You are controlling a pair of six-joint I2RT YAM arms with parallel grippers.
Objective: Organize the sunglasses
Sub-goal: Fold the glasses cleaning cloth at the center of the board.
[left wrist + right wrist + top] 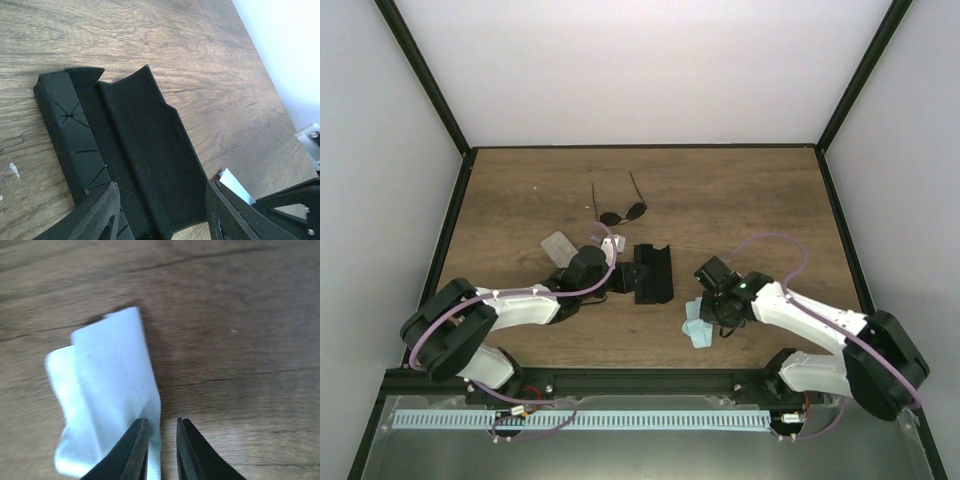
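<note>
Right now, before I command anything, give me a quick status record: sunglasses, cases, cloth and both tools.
sunglasses: one pair visible, arms spread, lying beyond the black case, untouched
black case: open, nothing seen inside
clear case: left of the black case, beside the left arm
blue cloth: folded, lying flat, near right
left tool: jaws on either side of the black case's near end; grip uncertain
right tool: jaws a slit apart over the blue cloth's edge

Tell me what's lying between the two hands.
An open black case lies between the left hand and the right hand, clearest in the top view.
</note>
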